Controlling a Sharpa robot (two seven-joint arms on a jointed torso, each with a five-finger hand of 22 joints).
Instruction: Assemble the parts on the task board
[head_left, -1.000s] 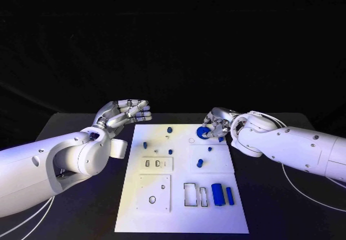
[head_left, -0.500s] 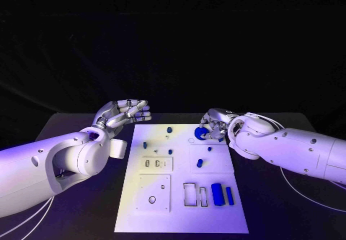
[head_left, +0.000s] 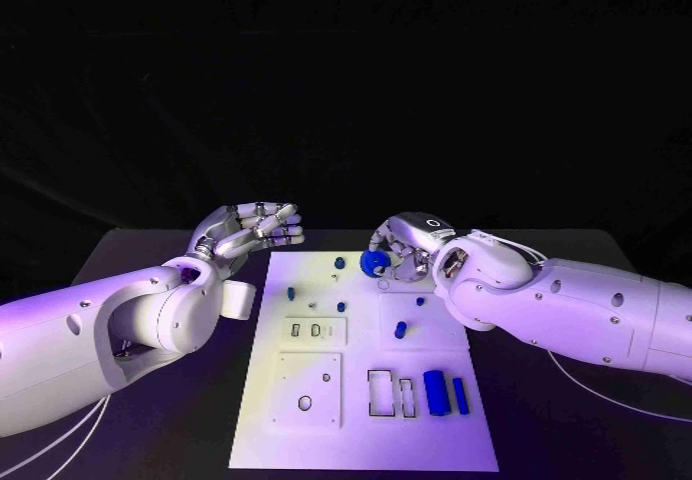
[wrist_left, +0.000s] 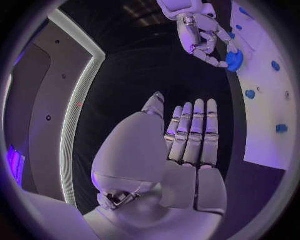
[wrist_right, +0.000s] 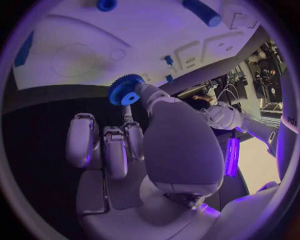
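Early stage. Blue gear pinched in right hand, raised over far end of task board, unseated. Left hand empty, fingers pressed together, hovering beside board's far-left corner. Loose bars lying near end.

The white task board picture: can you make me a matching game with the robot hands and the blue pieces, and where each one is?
Things:
1. small blue toothed gear
2. left silver robot hand
3. long blue cylinder
4. right silver robot hand

Places or states:
A. lying on the flat white task board, near corner
B. holding nothing, beside the board's far left corner
C. pinched in fingertips over the board's far end
D. holding a blue piece

Pairs: 1-C, 2-B, 3-A, 4-D
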